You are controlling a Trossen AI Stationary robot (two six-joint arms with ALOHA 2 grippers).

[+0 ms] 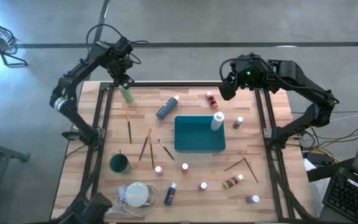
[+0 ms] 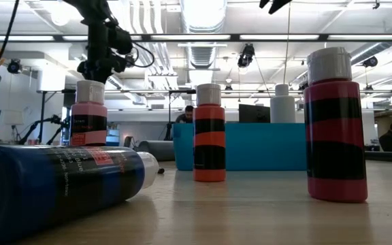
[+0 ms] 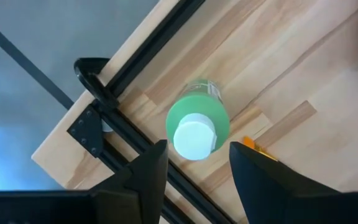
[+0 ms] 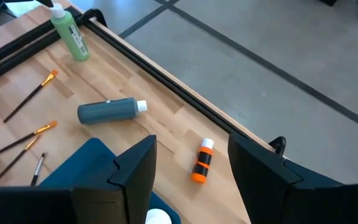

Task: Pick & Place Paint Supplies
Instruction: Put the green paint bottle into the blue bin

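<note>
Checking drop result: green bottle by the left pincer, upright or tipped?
Upright: green bottle shows its white cap end-on from above; it stands in the right wrist view.

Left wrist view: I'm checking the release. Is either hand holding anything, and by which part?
Nothing is held. The left hand is open above the green bottle, fingers clear of it; the right hand is open and empty.

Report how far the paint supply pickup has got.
Done: only a white bottle stands in the tray. In hand: nothing held; the left hand is open above the green bottle, the right hand is open over the far edge. Left: the brushes and the other bottles scattered on the table.
</note>
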